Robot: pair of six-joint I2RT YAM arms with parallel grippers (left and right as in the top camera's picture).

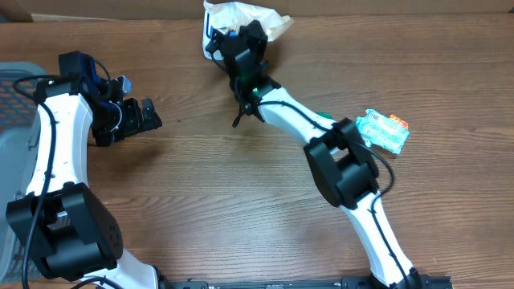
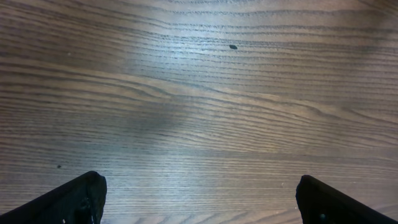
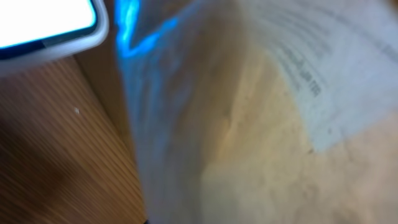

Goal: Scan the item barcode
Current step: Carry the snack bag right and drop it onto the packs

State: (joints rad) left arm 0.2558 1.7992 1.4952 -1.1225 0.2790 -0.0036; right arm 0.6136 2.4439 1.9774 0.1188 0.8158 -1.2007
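A crumpled bag [image 1: 255, 18] of clear plastic with pale cream contents is seen at 12 o'clock, held up by the right gripper above the wooden table's far edge, where a brown wall is met. In the right wrist view the bag [image 3: 249, 124] fills nearly the whole frame. It is blurred, a blue streak shows along its 11 o'clock side, and a grey-white printed panel [image 3: 323, 74] lies toward 2 o'clock, its print too soft to be read. A bright white rounded object [image 3: 43, 25] is cut off at the 10 o'clock corner and cannot be identified. Bare wood is seen across the middle of the table and toward 6 o'clock. The 9 o'clock side is bounded by a grey bin [image 1: 14, 96], and a teal and white packet [image 1: 384, 131] with an orange end lies at 3 o'clock, just beside the right arm's elbow. The right gripper [image 1: 231, 42] is clenched and is set against the bag's 7 o'clock side, overlapping it from above. A fold of plastic is pinched. The left gripper [image 1: 151, 115] is spread wide at 9 o'clock, well apart from the bag. In its own wrist view only wood grain is framed between the two dark fingertips [image 2: 81, 199].
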